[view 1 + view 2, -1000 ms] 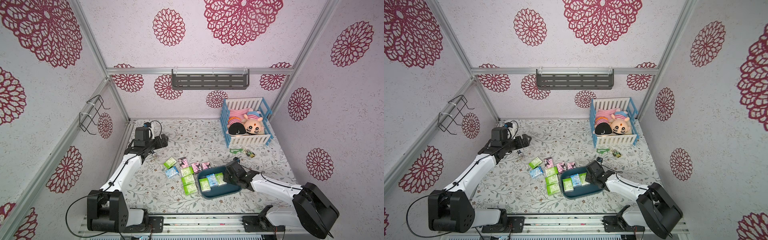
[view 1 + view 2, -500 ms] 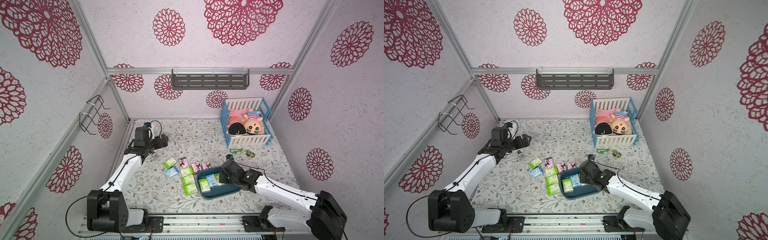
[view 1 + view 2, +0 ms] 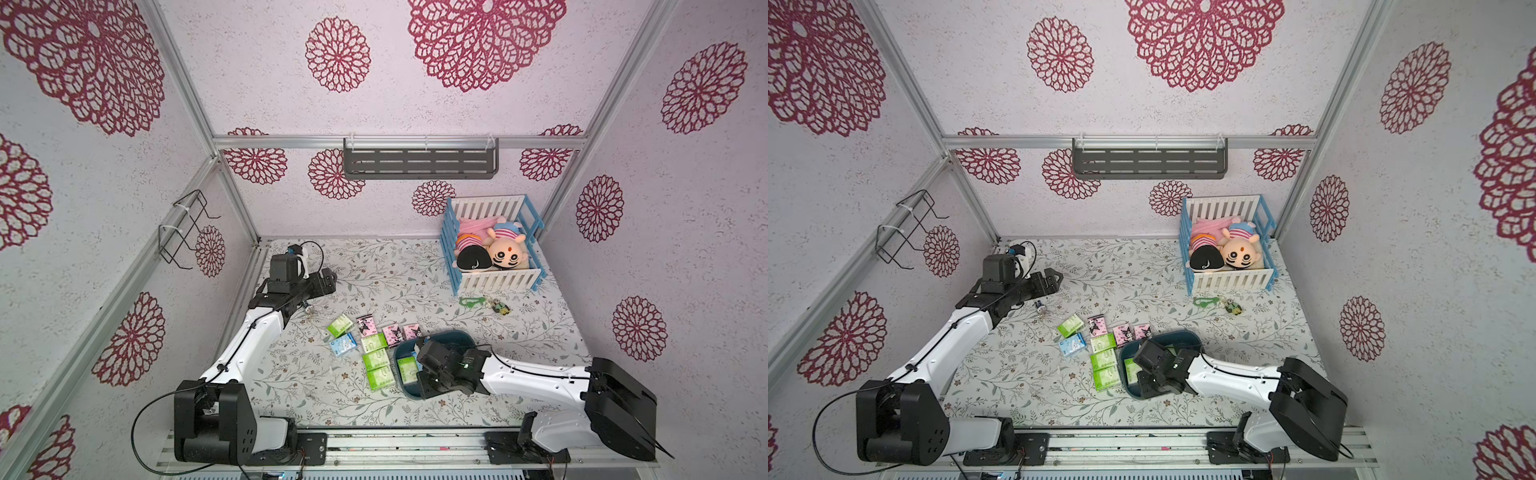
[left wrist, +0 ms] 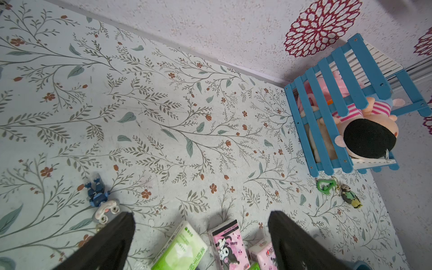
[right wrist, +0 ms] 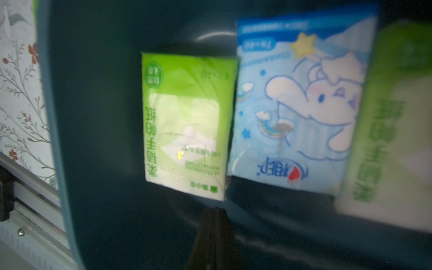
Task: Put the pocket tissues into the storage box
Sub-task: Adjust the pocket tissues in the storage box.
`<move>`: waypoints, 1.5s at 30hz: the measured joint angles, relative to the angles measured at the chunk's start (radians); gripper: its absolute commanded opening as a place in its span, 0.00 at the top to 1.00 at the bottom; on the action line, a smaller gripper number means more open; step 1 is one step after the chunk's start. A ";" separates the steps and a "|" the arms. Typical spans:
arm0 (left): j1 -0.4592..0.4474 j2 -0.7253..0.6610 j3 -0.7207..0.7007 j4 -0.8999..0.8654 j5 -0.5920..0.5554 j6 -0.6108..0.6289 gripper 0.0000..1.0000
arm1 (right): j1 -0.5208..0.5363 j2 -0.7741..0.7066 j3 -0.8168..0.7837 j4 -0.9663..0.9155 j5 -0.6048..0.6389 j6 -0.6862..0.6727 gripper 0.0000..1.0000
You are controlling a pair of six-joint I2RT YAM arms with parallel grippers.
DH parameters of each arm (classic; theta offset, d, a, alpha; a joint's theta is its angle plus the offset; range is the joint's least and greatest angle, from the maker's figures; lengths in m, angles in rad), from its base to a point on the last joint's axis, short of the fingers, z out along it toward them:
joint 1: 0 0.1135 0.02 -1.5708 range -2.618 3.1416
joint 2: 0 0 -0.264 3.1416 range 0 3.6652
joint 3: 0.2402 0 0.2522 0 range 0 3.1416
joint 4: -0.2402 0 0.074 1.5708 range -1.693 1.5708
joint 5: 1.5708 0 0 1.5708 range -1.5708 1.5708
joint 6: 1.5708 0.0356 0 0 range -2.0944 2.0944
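The storage box [image 3: 451, 334], a shallow dark teal tray, sits at the front centre of the table. My right gripper [image 3: 422, 365] hangs over its left half, shut with nothing between the fingers [image 5: 214, 218]. Inside the storage box [image 5: 93, 117] lie a green pack [image 5: 187, 121], a light blue pack [image 5: 301, 105] and another green pack [image 5: 392, 121]. Several pocket tissues lie on the table left of the box: green ones [image 3: 377, 360], pink ones [image 3: 393, 334] and a light blue one [image 3: 343, 345]. My left gripper [image 3: 328, 278] is open and empty, raised at the back left; its wrist view shows a green pack [image 4: 182, 250] and a pink pack [image 4: 228, 247] below it.
A blue-and-white crib [image 3: 492, 286] with plush dolls stands at the back right. In front of it lie a green keyring [image 3: 469, 302] and a small figure [image 3: 500, 306]. A small toy keychain [image 4: 100, 201] lies under the left arm. A grey shelf [image 3: 419, 162] hangs on the back wall.
My right gripper has closed from partly open and moved left over the storage box. The left arm has not moved.
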 measured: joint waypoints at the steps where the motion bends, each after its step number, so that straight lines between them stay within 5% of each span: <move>1: 0.000 0.000 0.000 0.000 0.000 0.000 0.03 | 0.002 0.006 0.000 0.005 -0.002 -0.003 1.00; 32: 0.000 0.004 0.000 0.000 -0.003 0.000 0.03 | 0.008 0.217 0.122 0.105 0.030 -0.041 0.95; 39: 0.000 0.004 0.000 0.000 -0.003 0.000 0.03 | 0.001 0.111 0.122 0.067 0.038 -0.074 0.86; 45: 0.000 0.005 0.000 0.000 -0.002 0.000 0.03 | -0.134 -0.083 0.109 0.057 0.038 -0.077 1.00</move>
